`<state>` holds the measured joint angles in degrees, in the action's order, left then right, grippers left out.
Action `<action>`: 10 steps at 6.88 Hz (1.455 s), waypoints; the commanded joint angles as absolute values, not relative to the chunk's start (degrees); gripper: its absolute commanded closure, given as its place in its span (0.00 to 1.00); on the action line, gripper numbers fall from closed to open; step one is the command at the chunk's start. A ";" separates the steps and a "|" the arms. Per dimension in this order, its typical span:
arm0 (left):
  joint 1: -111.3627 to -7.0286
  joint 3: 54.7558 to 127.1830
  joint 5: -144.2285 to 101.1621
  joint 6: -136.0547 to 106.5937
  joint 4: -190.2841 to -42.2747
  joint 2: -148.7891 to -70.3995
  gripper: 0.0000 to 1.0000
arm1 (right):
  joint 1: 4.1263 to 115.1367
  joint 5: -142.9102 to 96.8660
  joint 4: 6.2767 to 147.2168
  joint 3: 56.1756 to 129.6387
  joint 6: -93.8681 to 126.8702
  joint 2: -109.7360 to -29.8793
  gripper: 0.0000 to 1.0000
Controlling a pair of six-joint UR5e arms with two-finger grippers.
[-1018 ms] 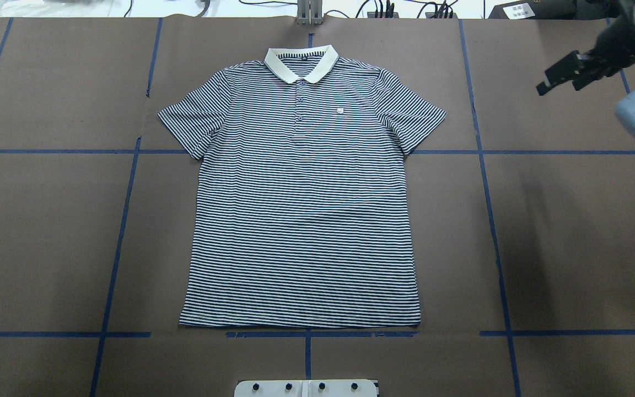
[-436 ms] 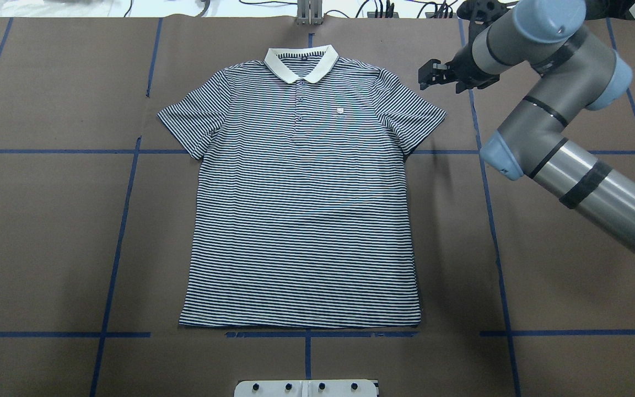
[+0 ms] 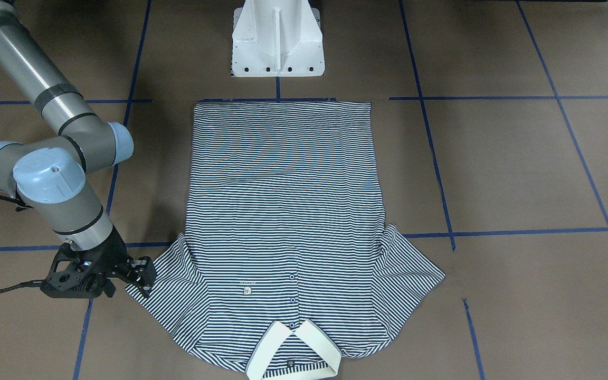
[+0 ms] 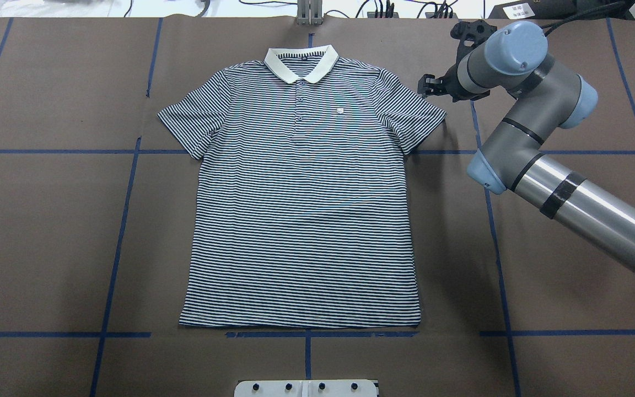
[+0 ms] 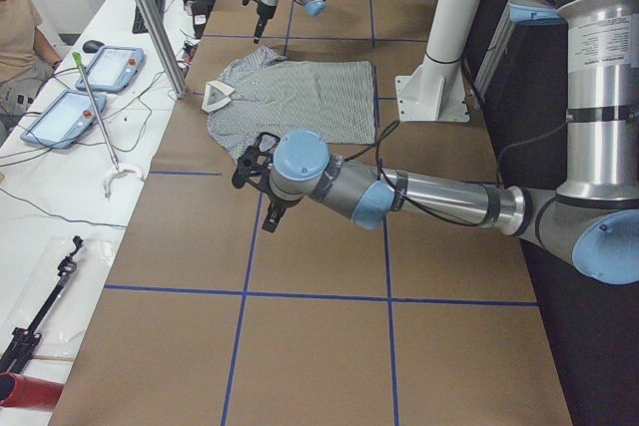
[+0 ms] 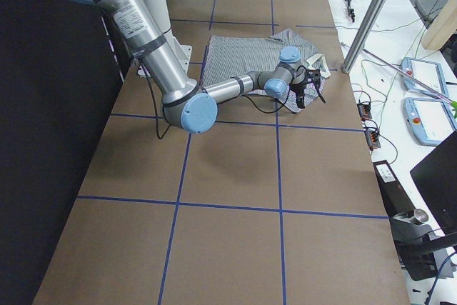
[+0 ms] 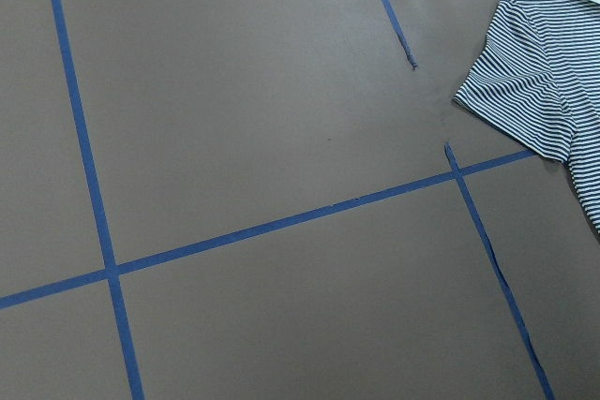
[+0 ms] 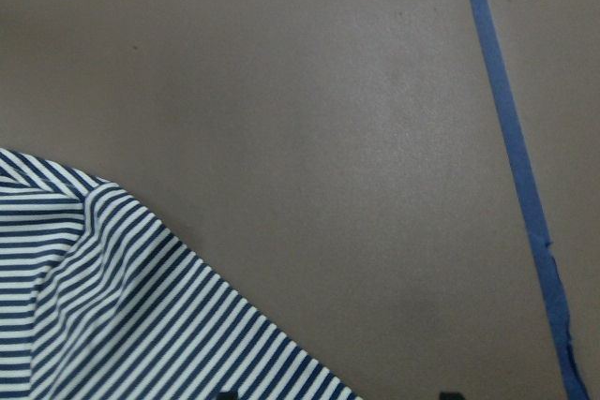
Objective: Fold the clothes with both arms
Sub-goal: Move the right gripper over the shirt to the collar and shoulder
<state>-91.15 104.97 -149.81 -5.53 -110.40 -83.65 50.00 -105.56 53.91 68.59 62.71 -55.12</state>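
The right claw [image 3: 145, 275], fingers spread and gripping nothing, hangs at the polo shirt [image 3: 283, 211] sleeve edge above the counter [image 3: 494, 158]. The left claw [image 5: 248, 162] is wide open.

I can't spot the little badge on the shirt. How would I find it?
Start at the striped shirt lying flat, then find its cream collar. Just below, beside the buttons, sits the badge: the only pale patch breaking the stripes.

You've got a brown-papered table [image 4: 47, 220], gridded with blue tape lines [image 4: 124, 204]. The polo shirt [image 4: 301, 209] lies flat on it, face up, sleeves spread. Collar [image 4: 301, 63] points away from the robot; hem sits on a tape line near the white pedestal base [image 3: 277, 37].
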 commanded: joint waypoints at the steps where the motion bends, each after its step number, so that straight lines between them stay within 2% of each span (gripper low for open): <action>1: -91.14 104.94 -149.85 -5.54 -111.44 -83.58 0.00 | 48.70 -104.42 53.79 67.50 62.84 -55.81 0.26; 2: -91.14 104.94 -149.94 -5.54 -111.53 -83.67 0.00 | 48.69 -104.50 53.79 67.50 62.93 -56.07 0.41; 4: -91.14 104.94 -149.94 -5.54 -111.71 -83.67 0.00 | 48.69 -104.50 53.70 67.50 62.75 -56.95 0.56; 5: -91.14 104.94 -149.94 -5.54 -112.84 -83.58 0.00 | 48.60 -104.50 53.61 67.50 62.84 -57.04 0.74; 6: -91.14 104.94 -149.94 -5.54 -112.85 -83.58 0.00 | 48.60 -104.50 53.61 67.59 62.75 -56.95 1.00; 10: -91.14 104.77 -149.94 -5.45 -112.85 -83.50 0.00 | 46.77 -104.59 53.79 69.26 63.72 -52.06 1.00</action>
<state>-91.14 104.83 -149.92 -5.45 -112.88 -83.53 47.75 -104.64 53.70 68.84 63.37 -54.50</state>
